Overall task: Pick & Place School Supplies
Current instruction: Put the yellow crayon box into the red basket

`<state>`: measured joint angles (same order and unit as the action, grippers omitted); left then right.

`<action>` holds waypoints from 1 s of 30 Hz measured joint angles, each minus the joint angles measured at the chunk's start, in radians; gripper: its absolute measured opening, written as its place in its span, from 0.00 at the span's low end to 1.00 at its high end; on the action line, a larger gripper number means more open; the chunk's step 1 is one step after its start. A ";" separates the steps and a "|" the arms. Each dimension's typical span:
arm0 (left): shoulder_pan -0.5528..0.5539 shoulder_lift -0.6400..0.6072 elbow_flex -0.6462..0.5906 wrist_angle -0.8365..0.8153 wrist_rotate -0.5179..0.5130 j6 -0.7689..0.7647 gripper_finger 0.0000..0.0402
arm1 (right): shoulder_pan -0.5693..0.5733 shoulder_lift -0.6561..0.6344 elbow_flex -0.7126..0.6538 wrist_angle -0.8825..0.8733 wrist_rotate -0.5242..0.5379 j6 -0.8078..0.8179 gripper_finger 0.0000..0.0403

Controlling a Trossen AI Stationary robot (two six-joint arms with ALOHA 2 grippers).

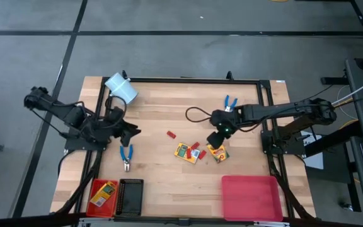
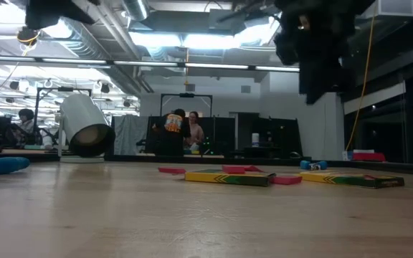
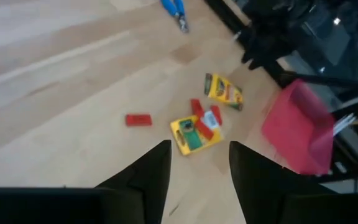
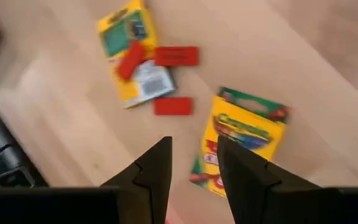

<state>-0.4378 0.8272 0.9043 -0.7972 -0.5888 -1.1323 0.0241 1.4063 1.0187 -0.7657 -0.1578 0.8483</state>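
Right gripper (image 1: 217, 139), fingers parted with a narrow gap and grasping nothing, hangs directly above the right-hand yellow-and-green crayon box (image 1: 218, 152), mid-table. In the right wrist view that box (image 4: 241, 142) lies just ahead of the fingertips and slightly to one side, long axis roughly along the gripper's line of sight. The second yellow-and-green crayon box (image 1: 186, 152) lies just left, small red rectangular pieces (image 1: 196, 149) on and beside it; one more red piece (image 1: 171, 133) sits farther left.

Right arm is clearly nearer. Left gripper (image 1: 130, 132) waits, fingers apart, at the left edge above blue-handled pliers (image 1: 126, 156); a second blue-handled pair (image 1: 230, 102) lies far right.

Containers: red tray (image 1: 251, 197), near right, appears empty; small red bin (image 1: 103, 195), near left, holds a yellow item; black tray (image 1: 130, 195) beside it.
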 joint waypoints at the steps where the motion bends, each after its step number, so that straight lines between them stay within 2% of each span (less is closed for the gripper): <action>1: 0.012 0.005 0.000 -0.002 0.004 0.001 0.40 | -0.001 0.000 0.000 -0.007 0.007 0.015 0.33; 6: 0.053 0.028 0.000 0.008 0.063 0.003 0.40 | -0.001 0.000 -0.042 -0.022 0.019 0.074 0.33; 10: 0.067 0.056 0.000 0.055 0.145 0.028 0.40 | 0.006 0.000 -0.125 -0.028 -0.021 0.115 0.33; 18: 0.068 0.083 0.000 0.093 0.137 0.038 0.40 | 0.084 0.000 -0.245 0.040 -0.055 0.202 0.33; 25: 0.068 0.090 -0.001 0.112 0.136 0.039 0.40 | 0.116 0.000 -0.304 0.111 0.001 0.274 0.32; 30: 0.068 0.094 -0.001 0.148 0.133 0.046 0.40 | 0.116 0.000 -0.374 0.226 0.007 0.316 0.32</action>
<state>-0.3698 0.9211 0.9031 -0.6490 -0.4557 -1.0863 0.1406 1.4067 0.6445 -0.5400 -0.1504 1.1647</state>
